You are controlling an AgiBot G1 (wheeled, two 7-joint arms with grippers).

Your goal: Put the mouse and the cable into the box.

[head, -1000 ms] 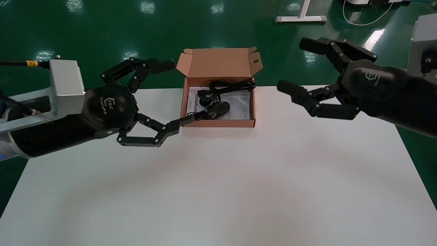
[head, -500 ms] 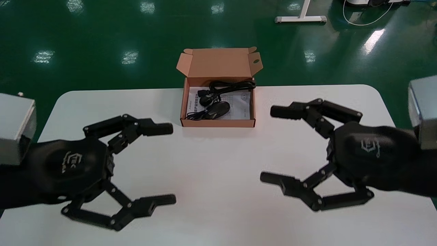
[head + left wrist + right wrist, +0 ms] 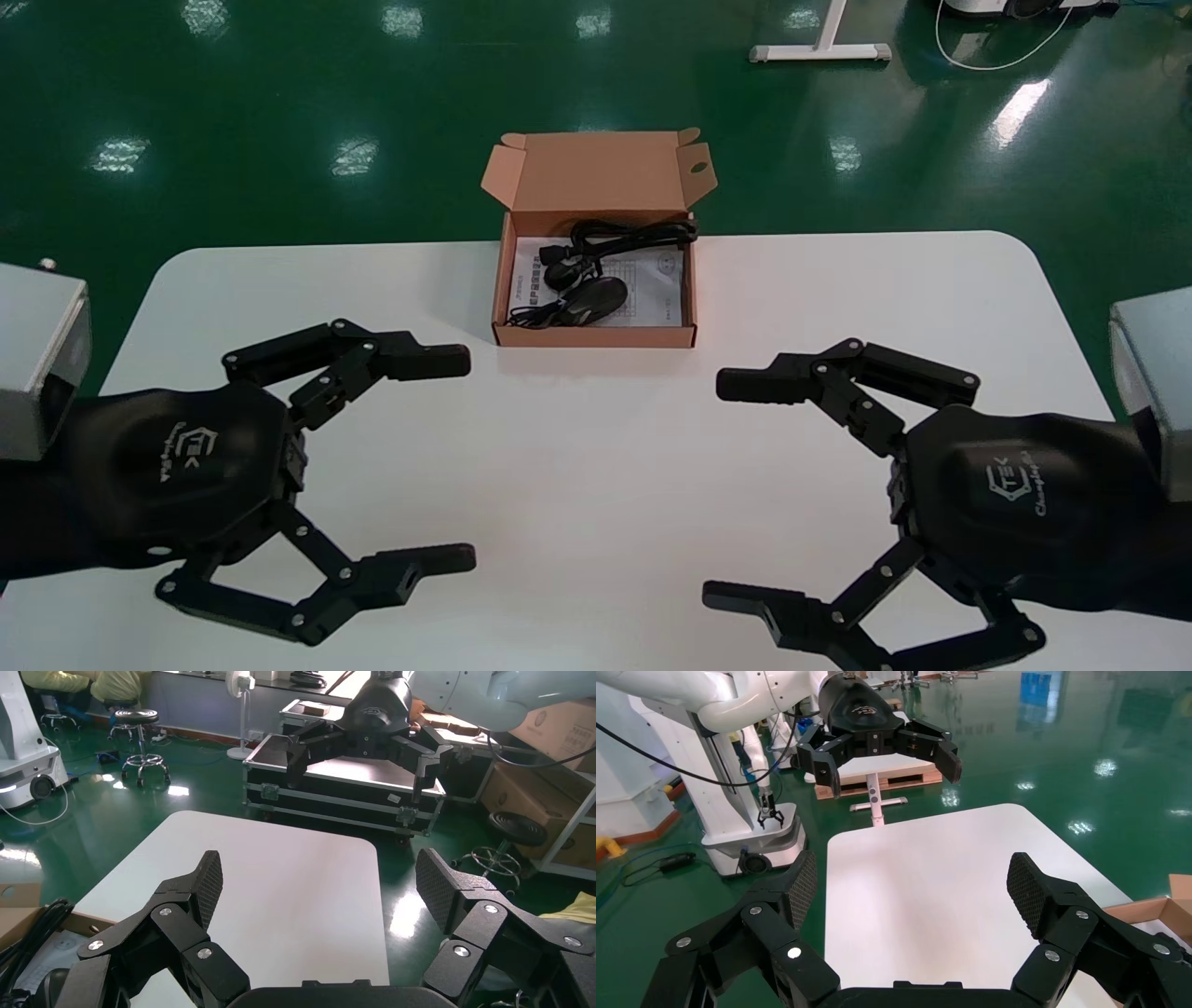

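Two claws hover over the near part of the white table [image 3: 596, 447], the left claw [image 3: 464, 458] and the right claw [image 3: 715, 489], each with its fingers spread wide apart and holding nothing. Well beyond them, at the table's far edge, the open cardboard box [image 3: 596, 337] holds the black mouse [image 3: 594, 298] by its near wall and the coiled black cable [image 3: 624, 235] behind it, both lying on a printed sheet [image 3: 656, 280].

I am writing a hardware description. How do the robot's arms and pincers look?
Left pincer and right pincer match: black, two jointed fingers with textured pads, a rounded housing with a white logo. A silver-grey box sits behind each wrist.
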